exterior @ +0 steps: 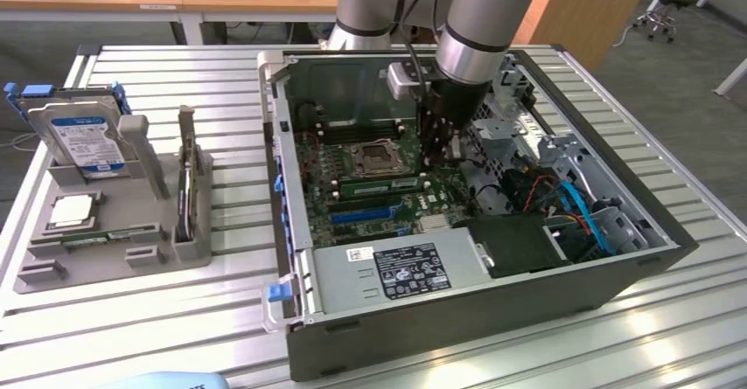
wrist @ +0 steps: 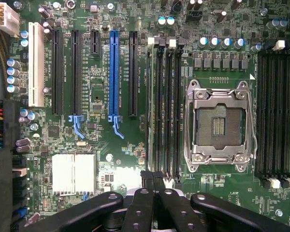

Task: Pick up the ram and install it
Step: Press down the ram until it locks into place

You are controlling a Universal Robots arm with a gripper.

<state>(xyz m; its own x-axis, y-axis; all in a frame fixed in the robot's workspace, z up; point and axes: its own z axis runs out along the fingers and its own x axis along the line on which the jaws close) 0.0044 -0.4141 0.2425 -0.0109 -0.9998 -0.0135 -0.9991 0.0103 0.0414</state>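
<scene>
The ram (exterior: 103,236) looks like the narrow green stick standing in a memory slot beside the processor socket, inside the computer case. My gripper (exterior: 450,157) hangs inside the open case (exterior: 467,310), low over the motherboard and close to one end of that stick. In the wrist view the gripper (wrist: 152,180) is shut, its black fingertips meeting with nothing visible between them. They sit over one end of the black memory slots (wrist: 164,106) beside the open processor socket (wrist: 218,123).
The grey holder (exterior: 152,253) on the exterior view's left carries a blue-labelled hard drive (exterior: 82,140), a square silver chip (exterior: 73,210) and an upright part (exterior: 187,184). Inside the case are the power supply (exterior: 397,271), blue cables (exterior: 583,214) and expansion slots (wrist: 113,72).
</scene>
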